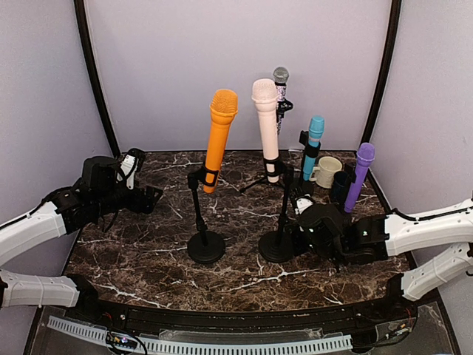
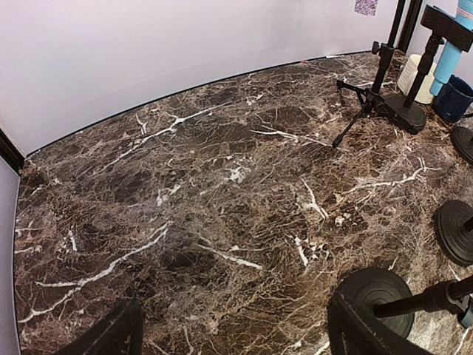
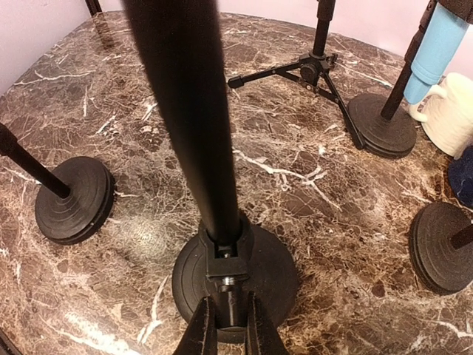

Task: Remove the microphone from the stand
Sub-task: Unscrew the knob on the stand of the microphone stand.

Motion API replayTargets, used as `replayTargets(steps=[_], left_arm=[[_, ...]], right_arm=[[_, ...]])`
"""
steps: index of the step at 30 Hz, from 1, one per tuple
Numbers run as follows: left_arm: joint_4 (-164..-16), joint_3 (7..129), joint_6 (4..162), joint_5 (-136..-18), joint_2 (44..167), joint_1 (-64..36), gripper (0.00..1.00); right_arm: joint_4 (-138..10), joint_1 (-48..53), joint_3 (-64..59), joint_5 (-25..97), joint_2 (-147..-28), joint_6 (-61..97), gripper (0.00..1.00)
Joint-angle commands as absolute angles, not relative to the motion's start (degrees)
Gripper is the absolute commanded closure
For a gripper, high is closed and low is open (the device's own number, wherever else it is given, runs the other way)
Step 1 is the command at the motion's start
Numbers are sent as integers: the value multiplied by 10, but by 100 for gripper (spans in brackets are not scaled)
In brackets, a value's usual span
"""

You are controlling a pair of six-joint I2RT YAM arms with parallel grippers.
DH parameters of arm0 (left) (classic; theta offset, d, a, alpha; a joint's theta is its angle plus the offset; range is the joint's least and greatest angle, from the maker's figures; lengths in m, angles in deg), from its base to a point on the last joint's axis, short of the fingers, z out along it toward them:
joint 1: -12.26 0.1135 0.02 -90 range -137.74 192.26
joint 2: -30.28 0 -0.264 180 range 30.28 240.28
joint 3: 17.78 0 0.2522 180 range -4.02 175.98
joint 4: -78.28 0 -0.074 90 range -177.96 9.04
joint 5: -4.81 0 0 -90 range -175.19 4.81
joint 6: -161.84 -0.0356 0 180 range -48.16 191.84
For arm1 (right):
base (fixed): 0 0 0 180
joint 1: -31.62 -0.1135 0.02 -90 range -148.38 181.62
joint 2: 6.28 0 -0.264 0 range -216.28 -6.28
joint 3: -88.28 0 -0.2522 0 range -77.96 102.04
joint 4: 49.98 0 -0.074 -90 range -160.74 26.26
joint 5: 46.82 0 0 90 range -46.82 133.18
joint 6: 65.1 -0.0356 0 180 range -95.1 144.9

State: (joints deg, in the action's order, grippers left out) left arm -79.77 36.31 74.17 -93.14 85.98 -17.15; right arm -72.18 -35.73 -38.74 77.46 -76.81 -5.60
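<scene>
Nothing is off yet. The pale pink microphone [image 1: 266, 118] sits upright in the clip of its black round-base stand [image 1: 276, 246], mid-table, toward the right edge. My right gripper [image 3: 229, 329] has its fingers pinched tight on the bracket at the foot of that stand's pole; I read that as bracing it. My left gripper [image 1: 144, 197] is spread wide and holds nothing, over the left edge of the dark marble table [image 1: 148, 251], well apart from every stand. To do: bring the left arm across, grasp the pink body above the clip, lift it out. The orange microphone [image 1: 219, 137] beside it is also seated.
</scene>
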Motion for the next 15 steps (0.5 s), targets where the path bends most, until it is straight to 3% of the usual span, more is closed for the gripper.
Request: replayTargets(steps=[1, 15], left_arm=[[-808, 361, 742, -928, 856, -167, 12], [-807, 361, 743, -928, 853, -167, 11]], right_arm=[[-781, -365, -381, 804, -797, -65, 100], [-832, -383, -348, 842, -837, -68, 100]])
